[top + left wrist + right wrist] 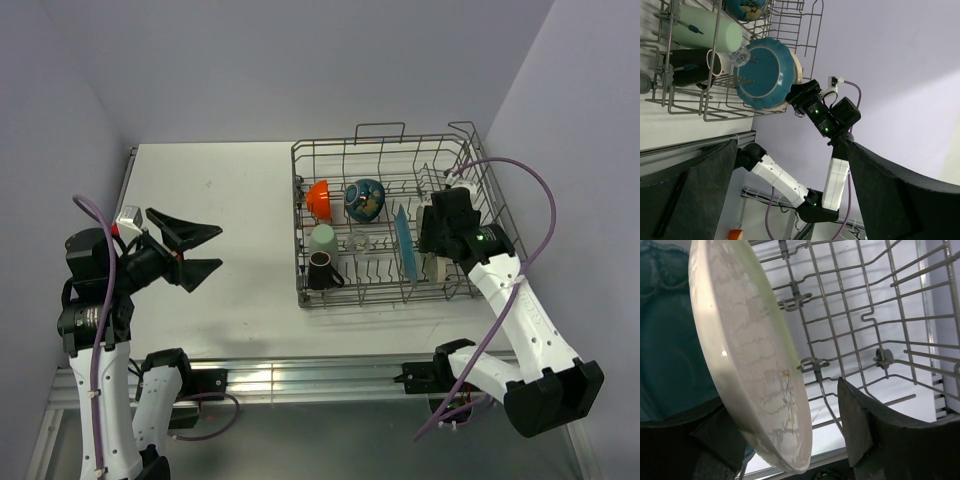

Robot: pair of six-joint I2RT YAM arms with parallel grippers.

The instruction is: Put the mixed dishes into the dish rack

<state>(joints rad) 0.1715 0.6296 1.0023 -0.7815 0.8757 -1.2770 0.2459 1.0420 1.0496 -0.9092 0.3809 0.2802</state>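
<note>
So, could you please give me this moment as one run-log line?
cream plate: on edge in dish rack beside teal scalloped plate | right gripper: open around it | left gripper: open, empty

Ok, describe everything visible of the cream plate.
The cream plate is round, glossy, ceramic-looking, with faint wavy lines and a small yellow flower mark near its rim. It stands on edge, leaning, in the dish rack close beside the teal scalloped plate. The right gripper straddles it, jaws open; one finger stands clear.
</note>
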